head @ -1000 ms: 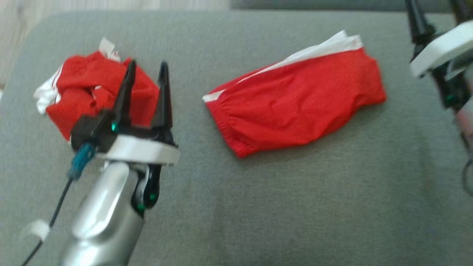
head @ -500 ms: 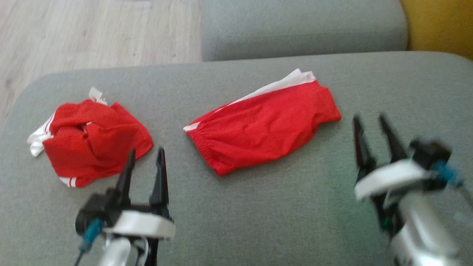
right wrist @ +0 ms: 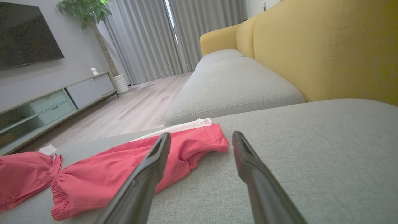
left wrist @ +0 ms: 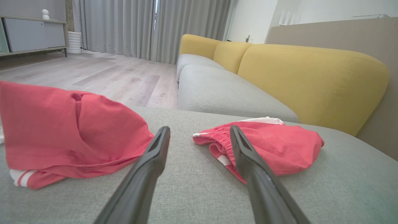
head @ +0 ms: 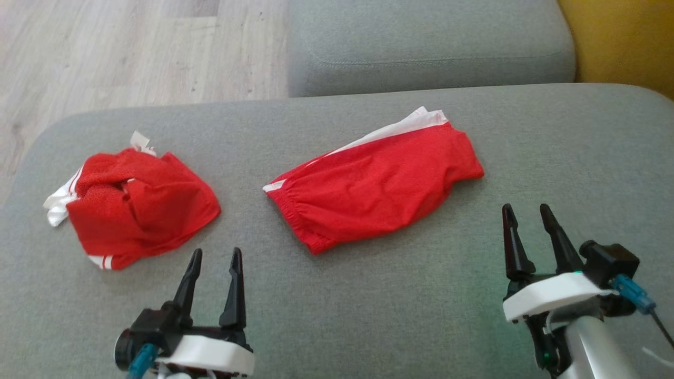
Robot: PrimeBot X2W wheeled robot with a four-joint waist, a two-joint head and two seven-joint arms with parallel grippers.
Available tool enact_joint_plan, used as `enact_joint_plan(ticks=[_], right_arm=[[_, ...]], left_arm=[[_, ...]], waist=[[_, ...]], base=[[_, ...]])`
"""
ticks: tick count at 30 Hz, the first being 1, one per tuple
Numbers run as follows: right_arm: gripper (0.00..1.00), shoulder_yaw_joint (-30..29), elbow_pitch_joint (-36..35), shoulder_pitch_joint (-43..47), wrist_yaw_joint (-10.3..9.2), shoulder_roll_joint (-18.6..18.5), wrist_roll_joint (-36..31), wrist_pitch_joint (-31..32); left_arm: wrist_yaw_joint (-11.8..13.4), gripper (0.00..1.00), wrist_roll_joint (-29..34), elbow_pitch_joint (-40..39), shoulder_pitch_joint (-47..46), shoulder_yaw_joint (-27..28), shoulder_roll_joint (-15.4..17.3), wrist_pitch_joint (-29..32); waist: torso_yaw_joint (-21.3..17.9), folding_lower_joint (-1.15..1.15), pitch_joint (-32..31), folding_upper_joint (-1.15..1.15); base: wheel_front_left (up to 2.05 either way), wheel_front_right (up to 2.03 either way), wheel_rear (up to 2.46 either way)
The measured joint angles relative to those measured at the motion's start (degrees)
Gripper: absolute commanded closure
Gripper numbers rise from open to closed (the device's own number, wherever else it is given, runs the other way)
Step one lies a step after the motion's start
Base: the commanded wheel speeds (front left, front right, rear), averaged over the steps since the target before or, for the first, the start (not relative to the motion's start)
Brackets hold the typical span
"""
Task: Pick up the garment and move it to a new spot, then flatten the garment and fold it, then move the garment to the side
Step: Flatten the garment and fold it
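Note:
Two red garments with white trim lie on the grey cushion (head: pixel 368 310). The crumpled garment (head: pixel 137 210) sits at the left, and the neatly folded garment (head: pixel 374 189) lies in the middle. My left gripper (head: pixel 217 252) is open and empty, just on the near side of the crumpled garment and clear of it. My right gripper (head: pixel 525 208) is open and empty too, to the right of the folded garment. Between the left fingers the left wrist view shows only the end of the folded garment (left wrist: pixel 273 146). The right wrist view has the folded garment (right wrist: pixel 130 165) ahead and to its left.
A second grey cushion (head: pixel 432 42) adjoins the far edge. A yellow backrest (head: pixel 621 37) rises at the far right. Wooden floor (head: pixel 131 47) lies past the cushion's far left edge. Bare cushion stretches between and in front of the grippers.
The camera has shifted. The left gripper has drawn back from over the crumpled garment to the near side. The right gripper has come down from the upper right to beside the folded garment.

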Motion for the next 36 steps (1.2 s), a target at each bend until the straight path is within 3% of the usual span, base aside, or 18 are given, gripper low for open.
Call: enact_joint_plan(ticks=[10,18,25,36], right_arm=[[0.00,-5.4,1.1,-4.3,0.00,0.5,-1.0,6.4],[0.00,-16.2,13.5,-19.1,0.00,0.6,0.6,13.0],[0.00,-27.3,26.8,-28.3,0.00,-0.3,-9.3,14.6],[0.00,-32.8,36.6,-36.9,0.00,-3.0,-21.4,15.6]], left_arm=[[-1.9,0.00,2.0,0.0,-3.4,-0.1,-1.2,0.0],[-2.8,0.00,2.4,0.7,-7.7,-1.3,-1.9,0.0],[-3.3,0.00,2.1,1.0,-10.3,-2.8,-2.1,0.0],[-2.2,0.00,-0.7,0.5,-11.5,-6.9,-2.3,0.0]], waist=[[3.2,0.01,4.8,0.00],[7.9,0.01,10.1,0.00],[12.3,0.02,14.0,0.00],[15.6,0.00,17.4,0.00]], base=[[0.00,0.00,0.00],[0.00,0.00,0.00],[0.00,0.00,0.00],[0.00,0.00,0.00]])
